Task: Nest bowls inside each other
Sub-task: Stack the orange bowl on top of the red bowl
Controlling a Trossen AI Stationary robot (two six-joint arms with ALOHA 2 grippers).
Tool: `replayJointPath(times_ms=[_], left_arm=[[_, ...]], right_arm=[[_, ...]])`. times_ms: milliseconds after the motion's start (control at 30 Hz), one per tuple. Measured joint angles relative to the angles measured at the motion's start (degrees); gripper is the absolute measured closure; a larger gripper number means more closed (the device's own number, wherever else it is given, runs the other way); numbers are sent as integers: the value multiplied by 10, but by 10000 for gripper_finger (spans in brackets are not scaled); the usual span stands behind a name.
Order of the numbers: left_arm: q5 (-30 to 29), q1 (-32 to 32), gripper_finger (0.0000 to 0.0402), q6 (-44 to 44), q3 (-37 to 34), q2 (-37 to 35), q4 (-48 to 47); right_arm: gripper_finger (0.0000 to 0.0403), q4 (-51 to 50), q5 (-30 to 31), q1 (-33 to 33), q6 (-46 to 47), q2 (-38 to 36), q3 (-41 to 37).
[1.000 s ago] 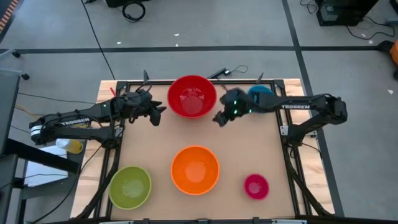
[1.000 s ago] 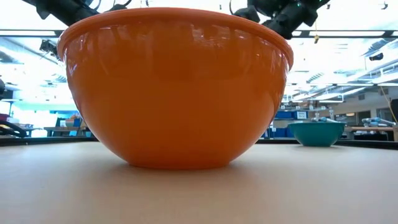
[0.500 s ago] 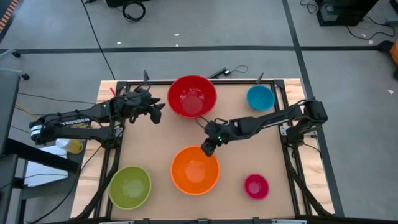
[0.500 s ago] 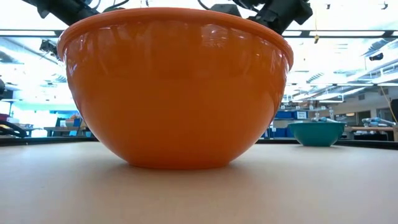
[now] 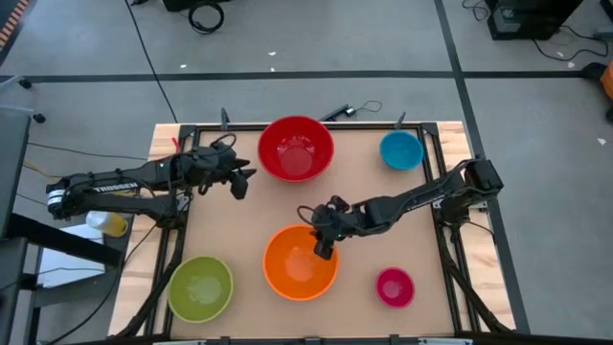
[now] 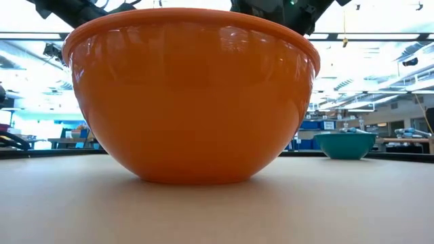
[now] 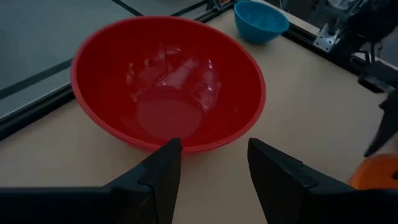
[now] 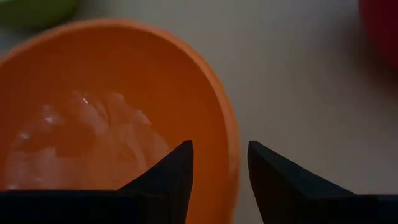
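Five bowls stand upright on their bases on the table: red [image 5: 296, 149] at far centre, blue [image 5: 400, 150] at far right, orange [image 5: 300, 262] at near centre, yellow-green [image 5: 200, 287] at near left, pink [image 5: 394, 287] at near right. My right gripper [image 5: 323, 248] is open and slants down over the orange bowl's far right rim [image 8: 231, 146]; one finger stands over the inside, the other outside. My left gripper [image 5: 241, 182] is open just left of the red bowl [image 7: 168, 87], a little short of it.
A dark rail frame [image 5: 436, 196] borders the table's left, right and far sides. Bare tabletop [image 5: 383, 206] lies between the far bowls and the near ones. In the low view the orange bowl [image 6: 193, 95] fills the foreground, with the blue bowl [image 6: 344, 144] behind it at right.
My right gripper has swung from beside the blue and red bowls at the far side toward the near edge and leftward. It has sunk, rolling as it went, and now stands over the orange bowl's rim. The blue bowl now shows uncovered. No bowl has moved.
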Motion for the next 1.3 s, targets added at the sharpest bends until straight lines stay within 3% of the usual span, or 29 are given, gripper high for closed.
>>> replayJointPath(times_ms=[167, 333, 533, 667, 833, 1300], left_arm=[[-1, -1, 214, 4, 0, 0, 0], [-2, -1, 214, 5, 0, 0, 0], [-2, -1, 214, 6, 0, 0, 1], [-2, -1, 216, 6, 0, 0, -1], [-2, -1, 227, 5, 0, 0, 0], [-2, -1, 251, -23, 0, 0, 3]], right_arm=[[244, -3, 6, -12, -35, 0, 0], [244, -12, -74, -28, -65, 14, -1], [248, -4, -85, -43, -67, 47, -2], [281, 11, -110, -56, -68, 58, -2], [381, 22, -162, -78, -78, 58, 0], [384, 201, -186, -157, -92, 22, -2]])
